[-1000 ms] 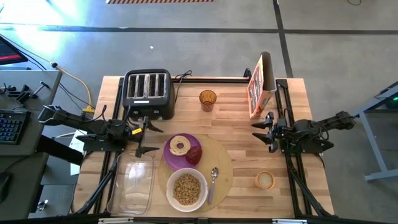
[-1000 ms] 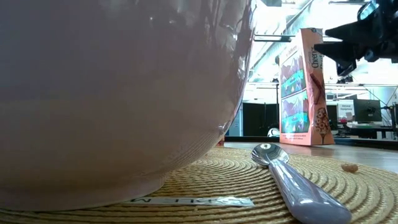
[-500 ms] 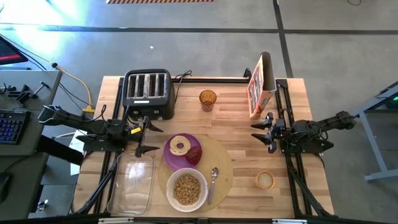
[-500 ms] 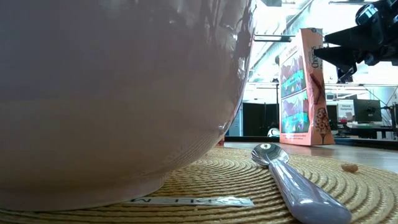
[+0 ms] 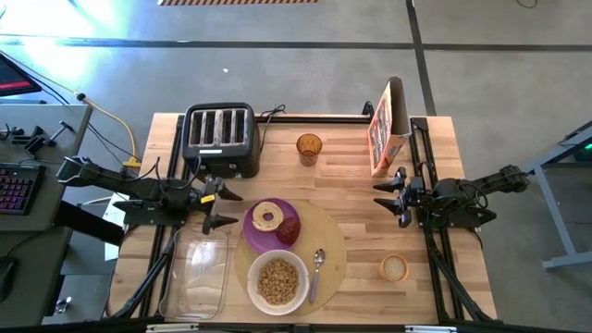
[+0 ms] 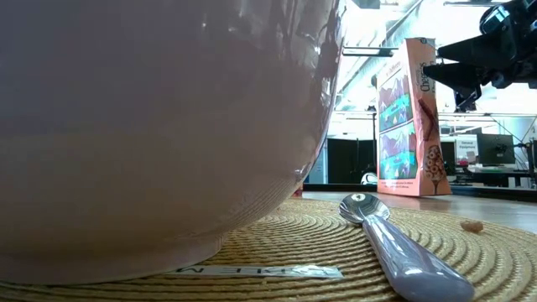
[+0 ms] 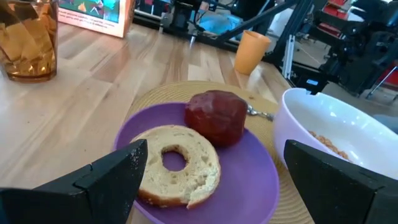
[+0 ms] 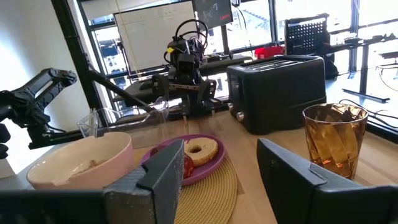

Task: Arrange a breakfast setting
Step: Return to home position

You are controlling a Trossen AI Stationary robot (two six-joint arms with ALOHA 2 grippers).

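the left gripper (image 5: 225, 207) hangs just beside the purple plate (image 5: 256, 239), jaws spread wide and empty. the right gripper (image 5: 379, 195) waits well apart over bare wood, jaws part open and also empty.

the setting lies on the woven round placemat (image 5: 330, 233): bagel (image 5: 268, 217) and dark red food piece (image 5: 289, 228) on the plate, cereal (image 5: 277, 280) in the white bowl (image 5: 251, 277), spoon (image 5: 315, 273) just right of it.

the likely risk is the left arm pulling away low, which could clip the plate's rim or the clear container (image 5: 196, 277).

the butcher-block table (image 5: 351, 176) also carries a toaster (image 5: 220, 139), amber glass (image 5: 309, 148) and cereal box (image 5: 384, 129). concrete floor and desks surround it.
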